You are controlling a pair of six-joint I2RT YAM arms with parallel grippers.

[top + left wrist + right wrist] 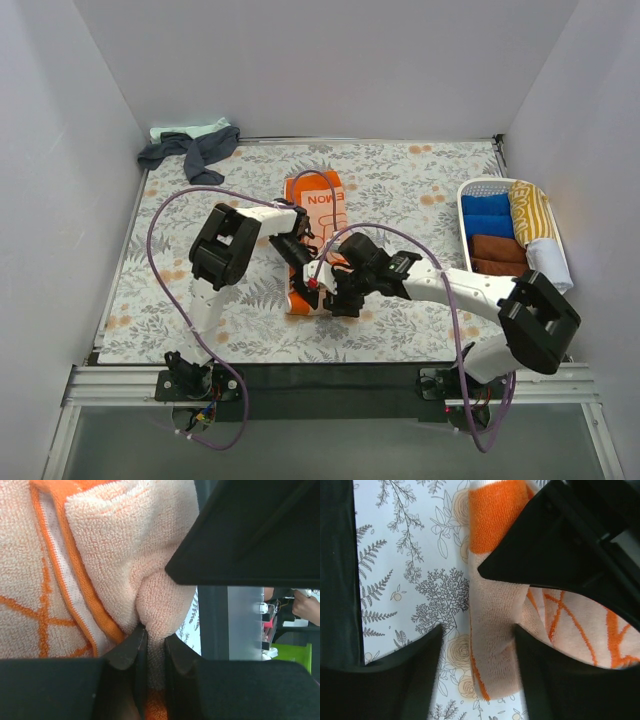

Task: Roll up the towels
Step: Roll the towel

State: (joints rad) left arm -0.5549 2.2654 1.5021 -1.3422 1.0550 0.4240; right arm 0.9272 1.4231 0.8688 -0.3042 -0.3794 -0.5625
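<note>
pinching a limp fold of the orange towel [115, 545], the left tool [152, 645] is nearly closed, while beside it the right tool [477, 630] gapes open astride the soft rolled edge on the tabletop [395, 580], likely the firmest hold.

Lettered orange towel [322, 197], near end folded

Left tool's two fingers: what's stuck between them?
A pinched fold of the orange towel, clamped by the left tool, shown in the left wrist view.

A robot lab cell: white partition walls [320, 60], aluminium rail [110, 385].
</note>
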